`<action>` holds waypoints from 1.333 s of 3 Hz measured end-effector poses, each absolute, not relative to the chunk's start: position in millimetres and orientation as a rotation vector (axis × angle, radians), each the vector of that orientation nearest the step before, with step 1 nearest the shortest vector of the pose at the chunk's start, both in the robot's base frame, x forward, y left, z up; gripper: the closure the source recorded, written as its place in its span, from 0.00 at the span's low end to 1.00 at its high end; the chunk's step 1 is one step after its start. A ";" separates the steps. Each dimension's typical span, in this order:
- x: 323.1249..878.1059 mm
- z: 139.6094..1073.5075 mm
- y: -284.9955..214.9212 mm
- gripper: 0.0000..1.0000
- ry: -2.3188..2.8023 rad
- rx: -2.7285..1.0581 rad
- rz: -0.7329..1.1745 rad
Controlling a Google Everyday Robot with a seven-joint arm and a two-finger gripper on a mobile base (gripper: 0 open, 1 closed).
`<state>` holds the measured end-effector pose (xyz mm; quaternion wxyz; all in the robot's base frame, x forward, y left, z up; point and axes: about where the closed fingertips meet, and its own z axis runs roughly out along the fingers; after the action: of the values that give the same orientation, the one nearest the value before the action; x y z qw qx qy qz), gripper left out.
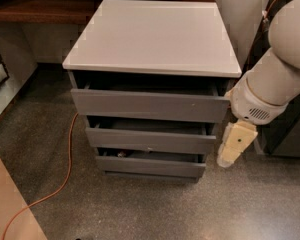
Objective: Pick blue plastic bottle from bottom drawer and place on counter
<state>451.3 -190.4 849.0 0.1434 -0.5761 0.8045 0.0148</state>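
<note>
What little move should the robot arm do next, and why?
Probably move the gripper left and down, in front of the bottom drawer. The gripper hangs just right of the middle drawer, off to the side, and the bottom drawer is open only a crack, so its inside is mostly hidden.

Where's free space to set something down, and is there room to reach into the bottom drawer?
The counter is bare across its whole top, from the wooden shelf to the front lip. Tight: the bottom drawer shows only a narrow slot under the middle drawer. The gripper hangs right of the drawers, over open floor.
</note>
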 end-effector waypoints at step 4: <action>500.3 669.1 -162.5 0.00 2.210 -1.634 0.177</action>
<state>500.3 -162.5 669.1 0.1925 -0.5823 0.7873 0.0630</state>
